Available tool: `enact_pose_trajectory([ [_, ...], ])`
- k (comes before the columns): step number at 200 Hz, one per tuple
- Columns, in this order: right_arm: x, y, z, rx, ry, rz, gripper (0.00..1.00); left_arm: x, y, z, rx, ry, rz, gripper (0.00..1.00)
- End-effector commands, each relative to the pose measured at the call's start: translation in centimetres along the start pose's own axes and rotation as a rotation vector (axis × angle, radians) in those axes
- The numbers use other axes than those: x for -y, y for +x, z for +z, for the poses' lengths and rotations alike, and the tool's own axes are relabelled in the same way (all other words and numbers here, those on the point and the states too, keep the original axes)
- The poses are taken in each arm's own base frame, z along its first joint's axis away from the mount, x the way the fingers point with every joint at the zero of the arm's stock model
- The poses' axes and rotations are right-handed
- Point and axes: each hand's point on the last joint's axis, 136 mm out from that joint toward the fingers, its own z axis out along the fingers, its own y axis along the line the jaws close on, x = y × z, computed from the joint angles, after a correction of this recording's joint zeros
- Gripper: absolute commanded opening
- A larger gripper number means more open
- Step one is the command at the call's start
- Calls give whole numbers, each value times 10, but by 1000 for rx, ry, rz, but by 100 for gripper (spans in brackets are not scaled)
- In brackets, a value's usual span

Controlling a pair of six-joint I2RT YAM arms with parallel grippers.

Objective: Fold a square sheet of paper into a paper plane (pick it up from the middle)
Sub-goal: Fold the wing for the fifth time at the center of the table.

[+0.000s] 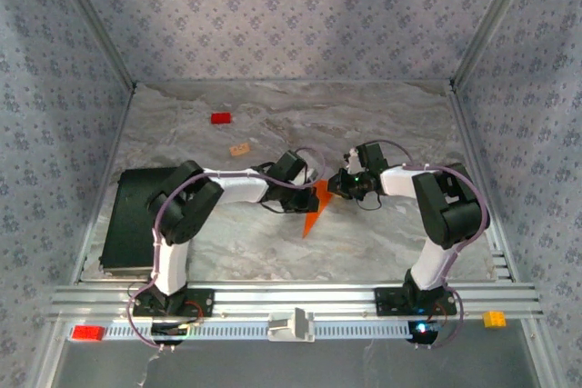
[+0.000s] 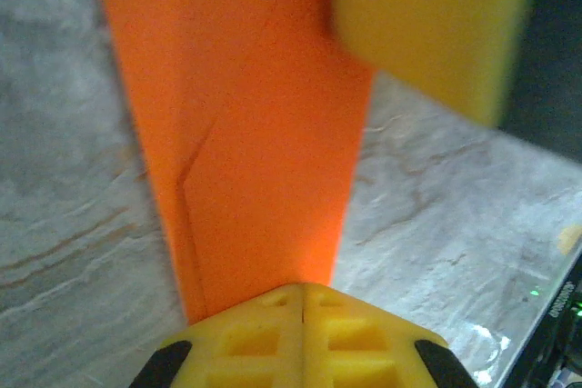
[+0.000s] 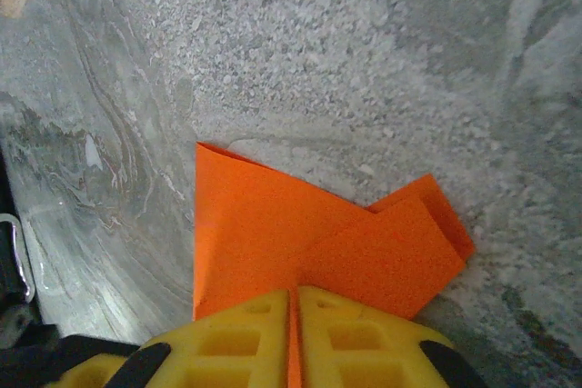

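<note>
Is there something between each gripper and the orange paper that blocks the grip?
Nothing visible stands between them. The left gripper is shut on the orange paper and the right gripper is slightly open at it, one from each side.

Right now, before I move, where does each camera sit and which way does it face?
Top external: above and behind the robot, looking down on the marble table; left arm and right arm show, left gripper and right gripper meeting at the orange paper.
Left wrist: on the left arm, looking along its shut yellow fingers at the paper.
Right wrist: on the right arm, looking down past its slightly open fingers at the folded paper.
Shared: both wrist views show the same paper.
</note>
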Motion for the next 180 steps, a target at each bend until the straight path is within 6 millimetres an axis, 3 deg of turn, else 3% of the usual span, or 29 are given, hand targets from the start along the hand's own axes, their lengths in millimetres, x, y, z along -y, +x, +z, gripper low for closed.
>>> enact_pose_trajectory([
  [1, 7, 5, -7, -23, 38, 11, 14, -15, 11, 4, -33, -30, -33, 0],
  [55, -14, -18, -41, 69, 58, -76, 17, -28, 29, 6, -62, -38, -66, 0],
  [76, -27, -15, -38, 61, 26, -122, 17, -28, 29, 5, -60, -38, -70, 0],
  [97, -40, -4, -23, 6, -34, -147, 17, -26, 30, 5, -60, -29, -73, 0],
  [135, -8, 1, -5, -9, 37, -70, 15, -27, 31, 6, -56, -27, -85, 0],
  [180, 25, -15, -11, 39, 67, 17, 15, -29, 34, 7, -52, -12, -108, 0],
])
